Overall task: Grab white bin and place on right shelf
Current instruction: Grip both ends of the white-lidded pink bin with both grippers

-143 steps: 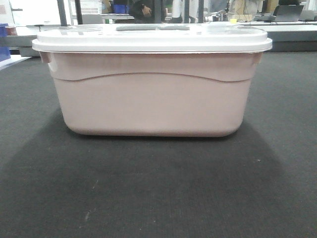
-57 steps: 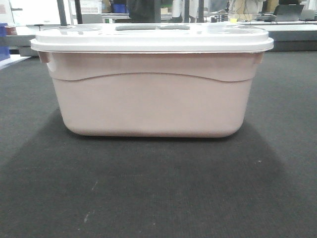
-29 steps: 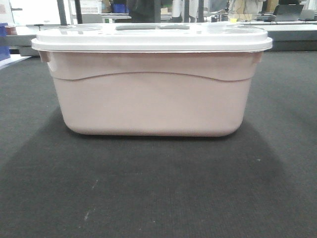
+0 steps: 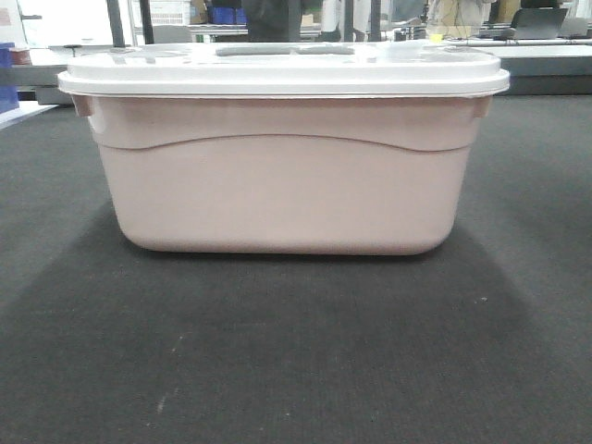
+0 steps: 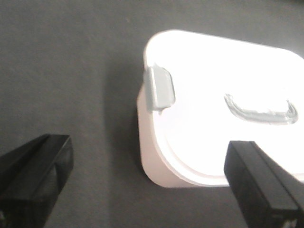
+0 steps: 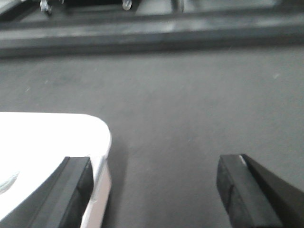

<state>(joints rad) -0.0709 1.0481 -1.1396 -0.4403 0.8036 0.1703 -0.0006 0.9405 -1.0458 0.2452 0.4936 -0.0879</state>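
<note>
The white bin [image 4: 282, 176] has barely shifted in the front view — no lift yet. Your left claw [image 5: 149, 178] and right claw [image 6: 161, 190] hang spread wide over its ends.

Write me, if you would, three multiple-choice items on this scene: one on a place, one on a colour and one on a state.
1. Where does the white bin stand?
A. on the dark carpet
B. on a steel shelf
C. on a red table

2. What colour is its lid?
A. blue
B. white
C. black

3. How are the fingers of the left gripper?
A. shut on the lid
B. shut on nothing
C. spread open

Answers: 1 A, carpet lies all round the bin's base. 2 B, the lid shows white above the pinkish walls. 3 C, the left wrist view shows the fingers wide apart.
</note>
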